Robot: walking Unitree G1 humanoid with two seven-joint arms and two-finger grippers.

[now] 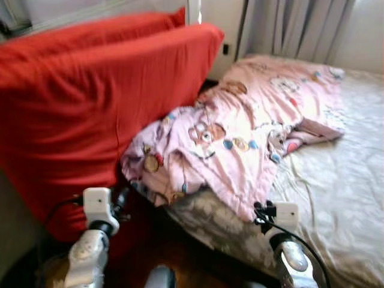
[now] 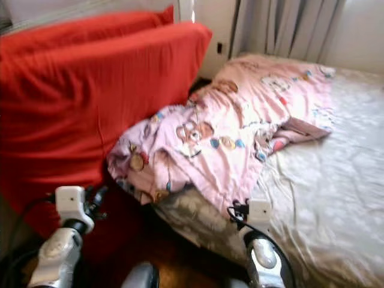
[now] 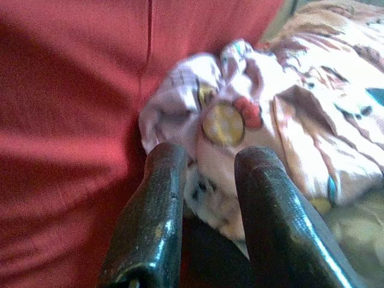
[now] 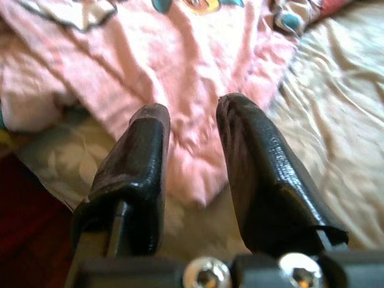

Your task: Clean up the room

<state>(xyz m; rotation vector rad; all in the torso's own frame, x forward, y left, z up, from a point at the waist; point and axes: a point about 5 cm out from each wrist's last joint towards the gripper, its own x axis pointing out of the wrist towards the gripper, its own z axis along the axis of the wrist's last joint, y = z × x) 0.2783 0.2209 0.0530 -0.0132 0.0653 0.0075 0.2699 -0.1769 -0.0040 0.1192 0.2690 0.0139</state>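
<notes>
Both jaws narrowly apart, empty: left gripper (image 3: 207, 162) and right gripper (image 4: 192, 120) should pinch pink blanket (image 1: 240, 132), centre frame, at hem w/o snagging sheet (image 1: 348, 180).

A pink blanket (image 1: 240, 138), printed with cartoon bears and small coloured shapes, lies crumpled across the bed (image 1: 342, 198), running from the head end near the curtains down to the bed's near edge. Its lower end is bunched into a thick wad that hangs over that edge and presses against a large red cushion (image 1: 90, 114). The red cushion stands propped on its side along the bed's left edge, tall and plump, with a second red one showing just behind its top. The beige bedspread on the right half lies bare and wrinkled.
</notes>
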